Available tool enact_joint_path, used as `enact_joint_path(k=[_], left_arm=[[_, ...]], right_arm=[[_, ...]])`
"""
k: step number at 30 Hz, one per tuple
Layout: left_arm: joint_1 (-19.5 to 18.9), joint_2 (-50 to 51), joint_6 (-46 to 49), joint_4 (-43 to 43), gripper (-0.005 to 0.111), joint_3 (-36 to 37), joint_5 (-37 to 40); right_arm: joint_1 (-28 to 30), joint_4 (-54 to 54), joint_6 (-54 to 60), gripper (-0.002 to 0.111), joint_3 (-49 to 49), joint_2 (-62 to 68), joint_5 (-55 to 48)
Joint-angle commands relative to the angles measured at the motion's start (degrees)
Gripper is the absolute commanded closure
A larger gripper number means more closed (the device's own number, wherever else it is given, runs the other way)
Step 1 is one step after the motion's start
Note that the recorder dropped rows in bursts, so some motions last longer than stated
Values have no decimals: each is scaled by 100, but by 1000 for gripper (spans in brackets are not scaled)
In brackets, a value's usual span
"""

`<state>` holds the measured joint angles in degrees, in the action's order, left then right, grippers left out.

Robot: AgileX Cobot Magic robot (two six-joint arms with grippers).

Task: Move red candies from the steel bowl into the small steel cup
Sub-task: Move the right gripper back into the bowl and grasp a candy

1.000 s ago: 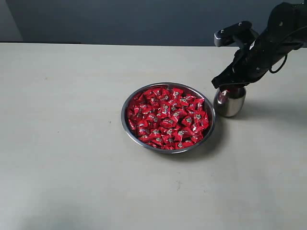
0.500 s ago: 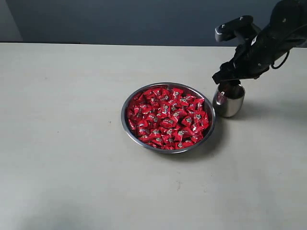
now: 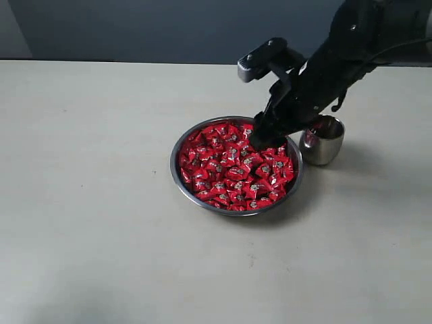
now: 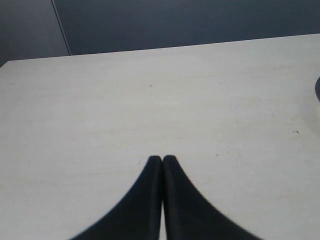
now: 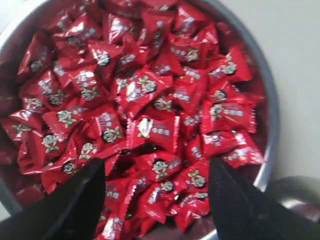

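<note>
Looks like a robot lab: pale worktable [image 3: 94, 223] against plain dark wall [image 3: 169, 30].

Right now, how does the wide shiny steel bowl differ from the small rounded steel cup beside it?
The wide shallow steel bowl is far broader and flatter than the small rounded steel cup. The bowl is heaped with red wrapped candies; the cup's contents are unclear. Both are shiny steel, upright.

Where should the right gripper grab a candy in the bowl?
Take the candy lying flat on top of the pile in the bowl. Come straight down with the open right gripper and pinch across its puffy middle; neighbours crowd its sides.
</note>
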<state>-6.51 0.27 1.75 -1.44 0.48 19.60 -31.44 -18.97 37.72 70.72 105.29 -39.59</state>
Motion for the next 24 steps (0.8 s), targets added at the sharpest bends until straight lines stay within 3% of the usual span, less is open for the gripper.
enact_joint_path(k=[1,10,20,22,24], left_arm=[[31,-27,-7,-11,106,-48,-28],[31,-27,-7,-11,106,-48,-28],[31,-27,-7,-11,106,-48,-28],[31,-27,-7,-11,106,-48,-28],[31,-27,-7,-11,106,-48,-28]], right_arm=[[-64,-301,107,50,36,355,74],[-64,-528,107,50,36,880,798],[-64,-718,134,50,56,1223,930],[-64,-727,134,55,56,1256,971],[-64,-741,134,68,56,1256,1024]])
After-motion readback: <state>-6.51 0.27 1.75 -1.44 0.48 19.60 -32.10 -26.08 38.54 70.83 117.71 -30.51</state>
